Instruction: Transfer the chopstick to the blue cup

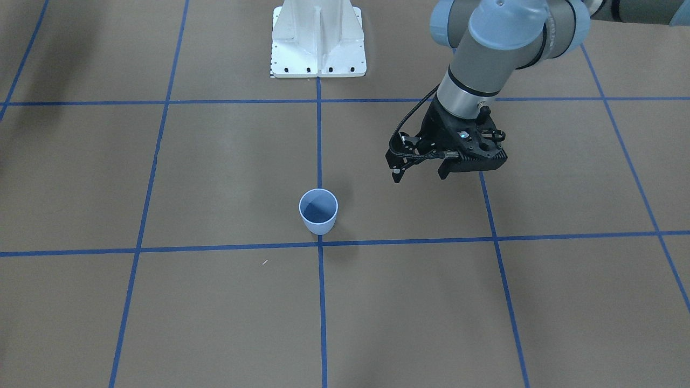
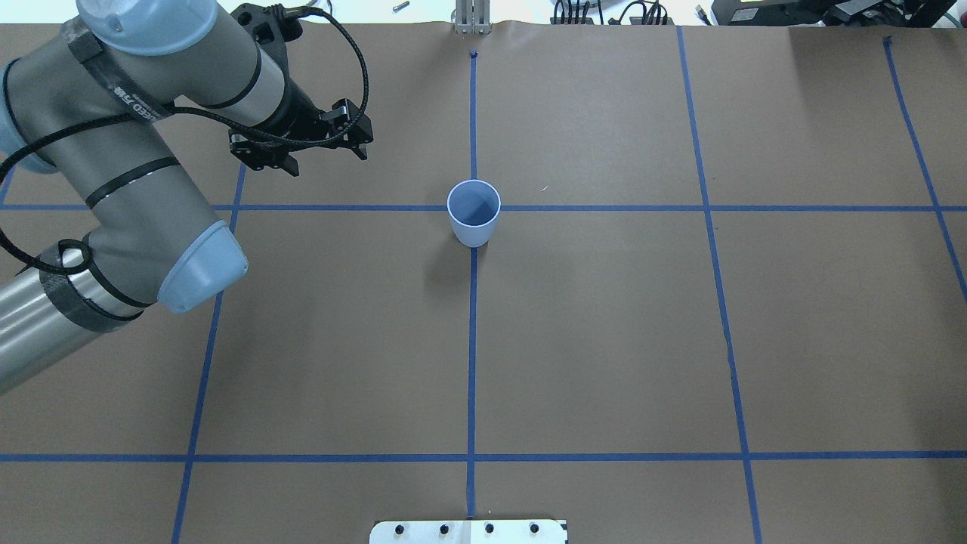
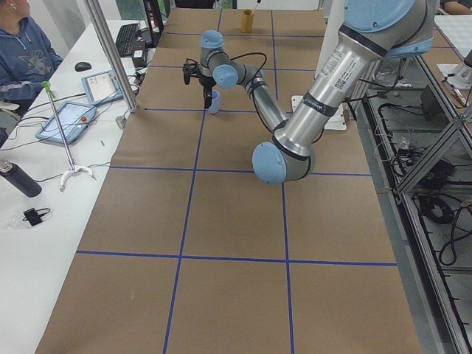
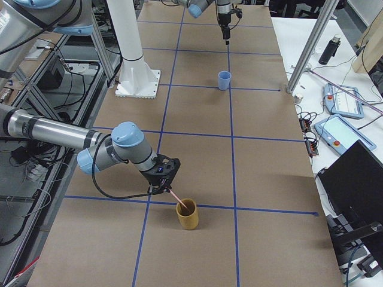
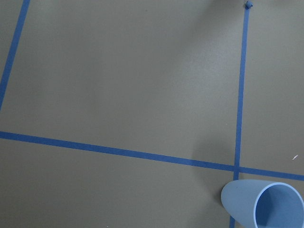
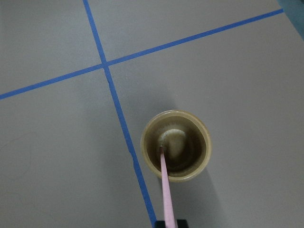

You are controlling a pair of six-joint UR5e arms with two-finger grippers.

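Observation:
The pale pink chopstick [image 6: 164, 187] leans with its tip inside a mustard-yellow cup [image 6: 175, 149] at the table's right end. My right gripper [image 6: 168, 223] is shut on its upper end, just above and beside that cup [image 4: 187, 214]. The blue cup [image 2: 474, 212] stands upright and holds nothing, on a tape crossing at the table's middle. My left gripper [image 2: 326, 162] hovers open and holds nothing, to the left of the blue cup [image 1: 318, 211] and slightly beyond it. The left wrist view catches the blue cup [image 5: 263, 206] at its lower right corner.
Blue tape lines grid the brown table. The white robot base [image 1: 318, 40] stands at the near edge. A side table along the far edge holds tablets [image 3: 66, 118], a bottle [image 3: 18, 179] and a seated person [image 3: 22, 51]. A metal post [image 4: 314, 45] stands at that edge.

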